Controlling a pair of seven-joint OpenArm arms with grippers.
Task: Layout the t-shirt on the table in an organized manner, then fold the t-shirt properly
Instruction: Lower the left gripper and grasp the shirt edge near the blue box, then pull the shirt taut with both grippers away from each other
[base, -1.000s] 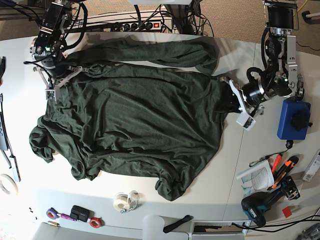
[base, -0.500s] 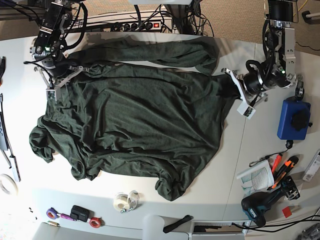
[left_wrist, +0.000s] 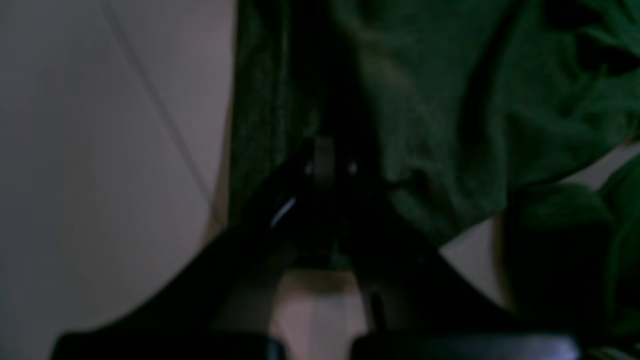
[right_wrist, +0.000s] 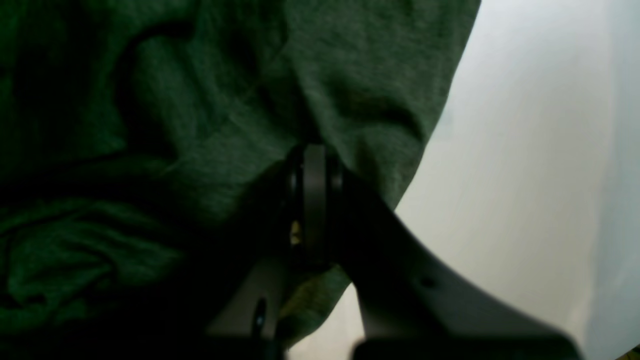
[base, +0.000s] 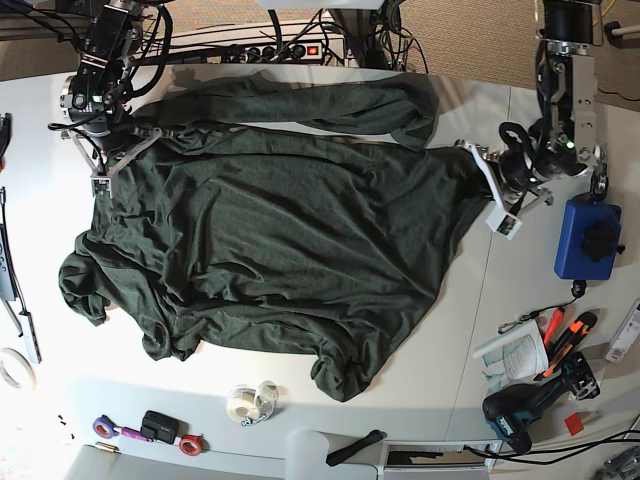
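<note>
The dark green t-shirt (base: 270, 240) lies spread and wrinkled across the white table (base: 470, 330), one long sleeve folded along the far edge. At the right of the base view, my left gripper (base: 484, 180) is shut on the shirt's right edge, which is drawn out toward it. The left wrist view shows that gripper (left_wrist: 326, 165) pinching green fabric (left_wrist: 440, 125). On the left side, my right gripper (base: 112, 160) is shut on the shirt's far left corner. The right wrist view shows this gripper (right_wrist: 314, 167) closed on the cloth (right_wrist: 210, 100) near its edge.
A blue pouch (base: 588, 238) sits just right of the left arm. A power drill (base: 520, 412), cutters (base: 562, 335) and a booklet (base: 510, 352) lie at the front right. Tape rolls (base: 250, 402) sit at the front edge. A power strip (base: 280, 50) and cables run along the back.
My left gripper has moved right and away from the shirt's body, pulling the right edge out so it stretches flatter. My right gripper has shifted slightly toward the back.
</note>
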